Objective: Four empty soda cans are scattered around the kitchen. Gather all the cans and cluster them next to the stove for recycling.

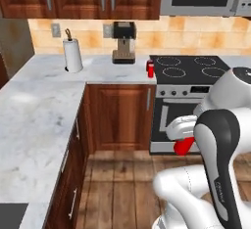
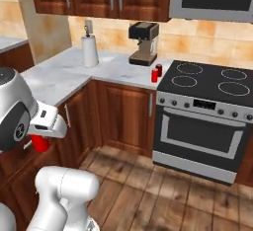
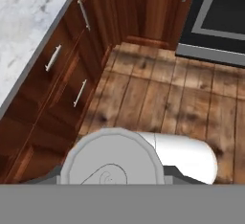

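1. No brand, label or readable writing shows on any can or appliance; the can lid nearest the hand camera bears only a plain pull-tab outline.
2. Nearest, at the lower centre of the hand view, the silver-grey top of a soda can [image 3: 112, 158] sits at the claw, which is closed on it.
3. In the left base view the same red can shows at centre right, under the white hand; in the right base view the claw [image 2: 40, 142] holds it at the left edge.
4. The arm is folded low, with its dark elbow raised at the lower right of the left base view and the hand pointing down over the wooden floor [image 1: 117, 184].
5. Further off, two more soda cans stand upright on the marble worktop [image 1: 39, 105], just beside the left edge of the stove [image 1: 188, 69].
6. At the back stand a coffee machine [image 1: 123, 43] and a paper towel roll [image 1: 73, 55], in the upper middle and upper left.
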{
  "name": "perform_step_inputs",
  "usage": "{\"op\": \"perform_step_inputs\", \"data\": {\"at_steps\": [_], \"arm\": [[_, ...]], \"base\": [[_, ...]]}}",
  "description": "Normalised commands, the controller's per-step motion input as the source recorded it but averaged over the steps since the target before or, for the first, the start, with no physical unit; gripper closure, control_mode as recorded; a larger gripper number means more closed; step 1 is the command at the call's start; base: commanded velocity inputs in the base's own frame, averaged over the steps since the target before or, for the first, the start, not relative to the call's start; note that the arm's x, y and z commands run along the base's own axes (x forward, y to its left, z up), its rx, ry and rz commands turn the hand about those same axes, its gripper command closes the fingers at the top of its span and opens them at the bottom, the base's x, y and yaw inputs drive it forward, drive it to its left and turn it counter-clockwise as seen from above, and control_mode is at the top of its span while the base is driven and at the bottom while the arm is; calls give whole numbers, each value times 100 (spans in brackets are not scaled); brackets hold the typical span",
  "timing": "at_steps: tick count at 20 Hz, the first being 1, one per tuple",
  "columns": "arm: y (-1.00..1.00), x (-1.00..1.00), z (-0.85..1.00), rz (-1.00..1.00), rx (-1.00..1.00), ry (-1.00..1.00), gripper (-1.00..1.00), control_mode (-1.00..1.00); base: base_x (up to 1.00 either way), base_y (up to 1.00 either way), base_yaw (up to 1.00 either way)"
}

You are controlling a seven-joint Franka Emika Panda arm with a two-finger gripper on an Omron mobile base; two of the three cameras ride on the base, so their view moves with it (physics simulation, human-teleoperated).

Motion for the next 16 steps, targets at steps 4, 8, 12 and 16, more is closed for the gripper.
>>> {"op": "perform_step_inputs", "data": {"at_steps": [4, 8, 12, 16], "arm": [[0, 0, 0, 0, 0, 0, 100, 100], [0, 0, 0, 0, 0, 0, 100, 100], [0, 0, 0, 0, 0, 0, 100, 100], [0, 0, 0, 0, 0, 0, 100, 100]], "base": [[100, 7, -24], [100, 20, -29], [100, 64, -28], [100, 67, -21]]}}
